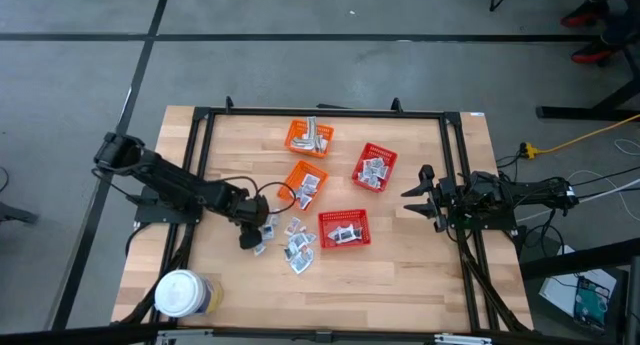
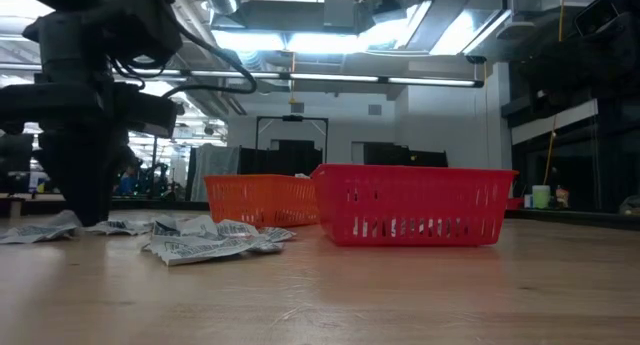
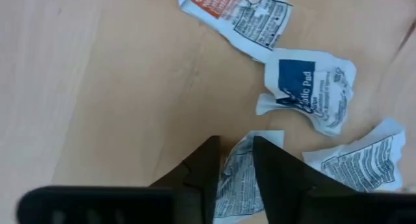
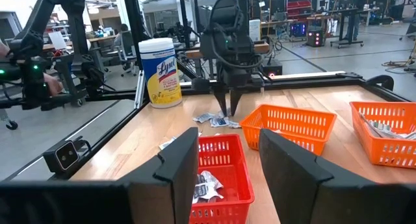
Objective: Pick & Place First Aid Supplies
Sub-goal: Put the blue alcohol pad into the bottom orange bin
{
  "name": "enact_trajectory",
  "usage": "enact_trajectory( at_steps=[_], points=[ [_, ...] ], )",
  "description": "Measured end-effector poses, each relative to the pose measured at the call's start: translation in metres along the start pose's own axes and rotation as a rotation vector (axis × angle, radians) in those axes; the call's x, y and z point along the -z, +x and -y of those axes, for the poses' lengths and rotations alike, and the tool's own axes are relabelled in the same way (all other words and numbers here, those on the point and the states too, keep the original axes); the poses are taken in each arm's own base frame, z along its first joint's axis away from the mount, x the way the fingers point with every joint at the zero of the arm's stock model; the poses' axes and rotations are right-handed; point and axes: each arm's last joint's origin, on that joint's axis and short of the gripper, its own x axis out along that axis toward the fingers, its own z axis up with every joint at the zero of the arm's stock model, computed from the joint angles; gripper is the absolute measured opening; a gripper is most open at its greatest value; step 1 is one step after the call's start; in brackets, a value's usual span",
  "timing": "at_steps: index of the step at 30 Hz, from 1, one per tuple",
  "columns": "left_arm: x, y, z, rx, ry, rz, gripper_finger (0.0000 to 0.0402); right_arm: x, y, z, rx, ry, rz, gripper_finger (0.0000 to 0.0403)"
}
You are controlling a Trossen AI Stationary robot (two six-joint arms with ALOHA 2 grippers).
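A small silvery packet (image 3: 237,178) sits between the two dark fingers (image 3: 198,178) of my left hand (image 1: 250,235), low in the middle of the left wrist picture. The fingers stand on each side of it, right beside it, but I cannot tell if they are squeezing it. More packets (image 1: 297,247) lie loose on the wooden table (image 1: 400,275) close by, a bit left of the middle and low in the high picture. One of them has a blue patch (image 3: 309,87).

Next to that pile stands a red basket (image 1: 343,228) with packets inside. Above it are two orange baskets (image 1: 308,137) and one more red basket (image 1: 374,167), all with packets in them.

My right hand (image 1: 418,199) waits at the right side of the table, fingers apart, holding nothing.

A round jar with a white lid (image 1: 180,293) stands in the lower left corner.
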Motion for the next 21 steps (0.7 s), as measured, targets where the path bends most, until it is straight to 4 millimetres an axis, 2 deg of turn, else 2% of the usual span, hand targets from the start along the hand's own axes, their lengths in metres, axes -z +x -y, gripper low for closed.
enact_trajectory(
  at_steps=[7, 13, 21],
  points=[
    [0.001, -0.010, -0.004, 0.032, -0.016, 0.032, 0.0008, 0.000, 0.000, 0.000, 0.000, 0.000, 0.000, 0.0163],
    [-0.009, -0.022, 0.000, 0.130, -0.086, 0.160, 0.0004, 0.000, 0.000, 0.000, 0.000, 0.000, 0.000, 0.0163],
    [-0.041, -0.066, 0.018, 0.486, -0.101, 0.599, 0.0003, 0.000, 0.000, 0.000, 0.000, 0.000, 0.000, 0.0163]
  ],
)
